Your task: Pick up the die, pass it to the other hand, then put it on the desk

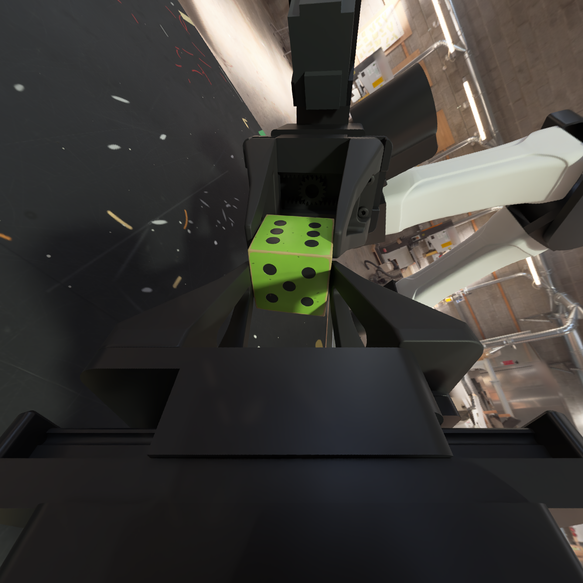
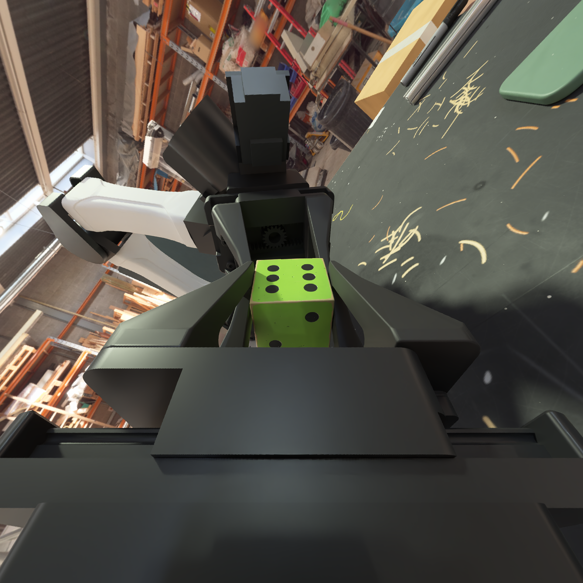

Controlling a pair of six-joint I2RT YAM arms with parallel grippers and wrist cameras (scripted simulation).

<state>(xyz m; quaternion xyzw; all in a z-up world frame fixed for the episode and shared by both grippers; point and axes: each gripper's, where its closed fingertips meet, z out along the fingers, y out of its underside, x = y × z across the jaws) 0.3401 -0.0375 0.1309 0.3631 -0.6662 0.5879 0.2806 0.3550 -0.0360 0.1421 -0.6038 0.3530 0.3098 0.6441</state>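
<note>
A green die (image 1: pixel 290 284) with black pips hangs in the air above the dark scratched desk (image 1: pixel 110 189), held between both grippers, which face each other. My left gripper (image 1: pixel 291 268) has its fingers closed on the die's near sides. My right gripper (image 1: pixel 295 239) comes from the far side and its fingers clamp the die's far part. In the right wrist view the die (image 2: pixel 291 303) sits between my right gripper's (image 2: pixel 291 265) fingers, with the left gripper (image 2: pixel 288 257) closed on its far end. The six-pip face points up in both views.
The desk (image 2: pixel 457 284) lies to one side below. A green pad (image 2: pixel 542 72), a yellow box (image 2: pixel 400 60) and a silver bar (image 2: pixel 441 53) lie at its far end. White arm links (image 1: pixel 473 189) (image 2: pixel 126 211) stretch behind each gripper.
</note>
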